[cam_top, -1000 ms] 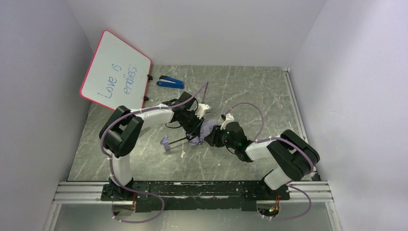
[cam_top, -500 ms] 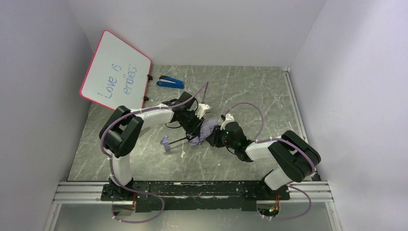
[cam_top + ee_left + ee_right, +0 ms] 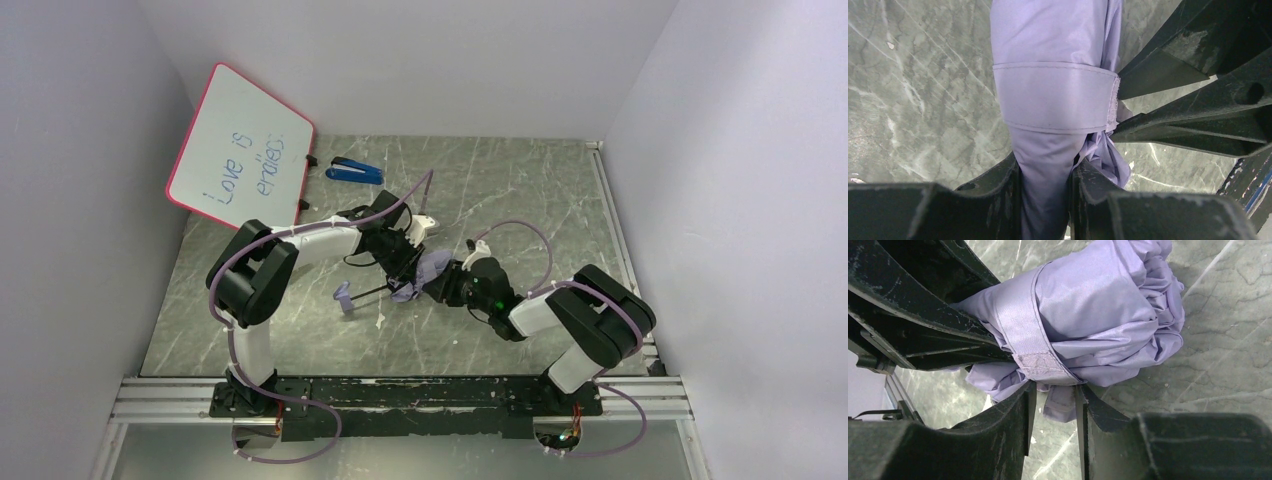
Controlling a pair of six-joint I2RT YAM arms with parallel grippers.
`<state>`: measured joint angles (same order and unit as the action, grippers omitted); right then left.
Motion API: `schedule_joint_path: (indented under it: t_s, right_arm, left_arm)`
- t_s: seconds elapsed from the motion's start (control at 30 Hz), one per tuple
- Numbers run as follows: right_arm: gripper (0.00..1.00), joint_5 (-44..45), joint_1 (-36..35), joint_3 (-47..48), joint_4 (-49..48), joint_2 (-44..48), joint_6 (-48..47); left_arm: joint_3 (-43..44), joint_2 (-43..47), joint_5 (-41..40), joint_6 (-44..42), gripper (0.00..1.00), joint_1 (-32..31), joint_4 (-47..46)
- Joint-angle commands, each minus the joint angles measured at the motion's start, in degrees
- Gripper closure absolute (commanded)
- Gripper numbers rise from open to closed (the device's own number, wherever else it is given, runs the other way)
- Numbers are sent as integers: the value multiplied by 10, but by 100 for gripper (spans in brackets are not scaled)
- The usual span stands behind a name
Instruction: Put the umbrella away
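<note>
The umbrella (image 3: 428,268) lies folded on the table, its lilac canopy bunched up and bound by a strap (image 3: 1055,95). Its thin shaft runs left to the small lilac handle (image 3: 343,298). My left gripper (image 3: 1045,170) is shut on a fold of the canopy (image 3: 1043,40) just below the strap, and it comes in from the left (image 3: 405,258). My right gripper (image 3: 1055,390) faces the bundle (image 3: 1098,305) from the right (image 3: 447,283). Its jaws stand open around the loose end of the strap (image 3: 1058,407), with a gap at the left finger.
A blue stapler (image 3: 357,171) lies at the back left. Beside it a pink-framed whiteboard (image 3: 240,148) leans on the left wall. White walls close in the left, back and right sides. A metal rail (image 3: 400,395) runs along the near edge.
The right arm's elbow has edged left and back, bringing its gripper slightly closer to the bundle. The left arm and the umbrella have stayed put.
</note>
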<state>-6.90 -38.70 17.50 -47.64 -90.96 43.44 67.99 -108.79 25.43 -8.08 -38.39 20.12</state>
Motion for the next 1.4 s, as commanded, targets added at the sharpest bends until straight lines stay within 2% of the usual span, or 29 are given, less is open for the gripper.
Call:
schedule_joint_path:
  t_s: [0.0, 0.3, 0.43, 0.6, 0.73, 0.9, 1.03, 1.13, 1.27, 1.37]
  right_arm:
    - [62, 7, -1, -2, -42, 1, 15]
    - [59, 16, 0, -27, -89, 12, 35]
    - [64, 5, 3, -35, -125, 7, 47]
    - [66, 16, 2, -32, -106, 13, 40]
    - [64, 27, 2, -25, -67, 22, 25]
    - [59, 20, 3, -33, -81, 25, 32]
    - [59, 7, 3, -38, -95, 15, 42]
    - [63, 13, 3, -41, -87, 9, 47]
    - [74, 19, 3, -46, -89, 7, 48]
    - [75, 10, 3, -46, -97, 2, 47]
  left_arm:
    - [-5, -10, -84, 1, 95, 2, 44]
    - [-6, -12, -83, 2, 95, 3, 44]
    - [-3, -13, -83, 1, 95, 3, 45]
    - [-5, -12, -83, 2, 95, 2, 44]
    - [-7, -12, -84, 2, 95, 2, 44]
    - [-3, -14, -83, 3, 95, 3, 44]
    - [-2, -15, -82, 2, 95, 2, 45]
    - [-3, -15, -83, 2, 95, 2, 44]
    - [-7, -12, -84, 2, 95, 2, 43]
    - [-4, -14, -83, 2, 95, 2, 45]
